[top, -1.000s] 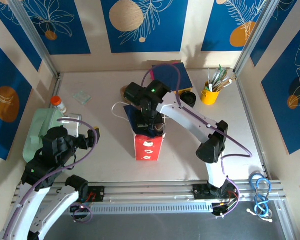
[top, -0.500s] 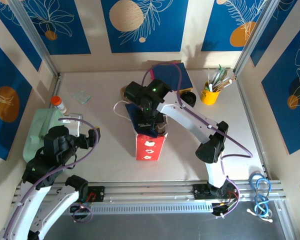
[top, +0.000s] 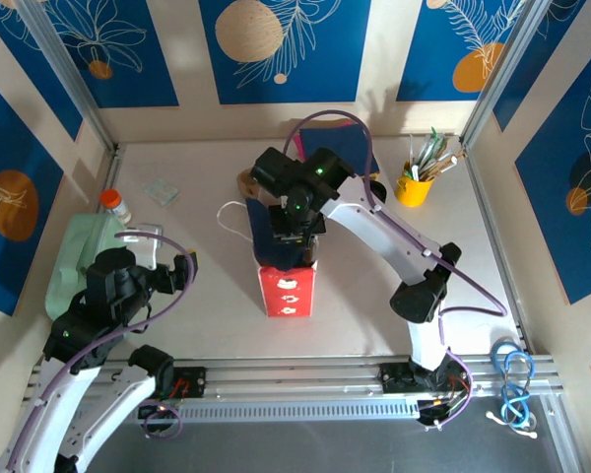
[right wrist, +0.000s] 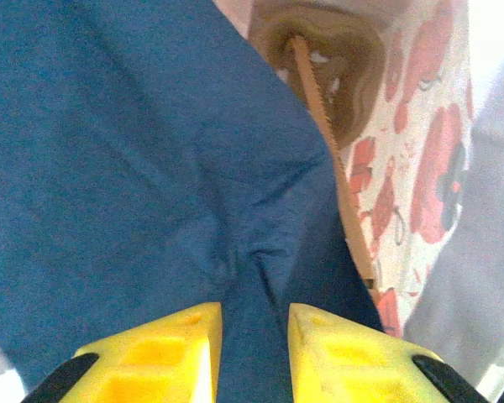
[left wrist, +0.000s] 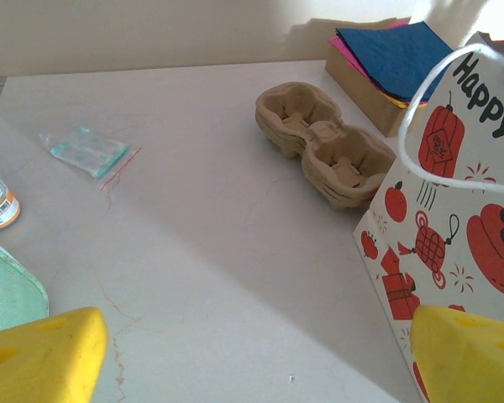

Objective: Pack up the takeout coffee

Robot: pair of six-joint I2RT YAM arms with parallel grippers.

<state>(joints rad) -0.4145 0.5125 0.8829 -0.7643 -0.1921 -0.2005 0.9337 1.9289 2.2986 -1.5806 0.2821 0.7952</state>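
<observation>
left gripper (left wrist: 260,344) idle over left side of table, jaws wide, empty. right gripper (right wrist: 250,336) down in red gift bag (top: 288,291). jaws narrow, blue napkin (right wrist: 134,151) crease in gap, can't tell if pinched. coffee cup (right wrist: 319,63) looks to be in bag beside napkin, stirrer (right wrist: 335,168) poking out. tip: release clean, lift straight up, don't snag stirrer or white handle (left wrist: 404,134). further back: pulp carrier (left wrist: 328,147), yellow utensil pot (top: 412,187).

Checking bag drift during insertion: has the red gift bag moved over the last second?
No. The red bag has stayed in the same place, judged in the top view.
</observation>
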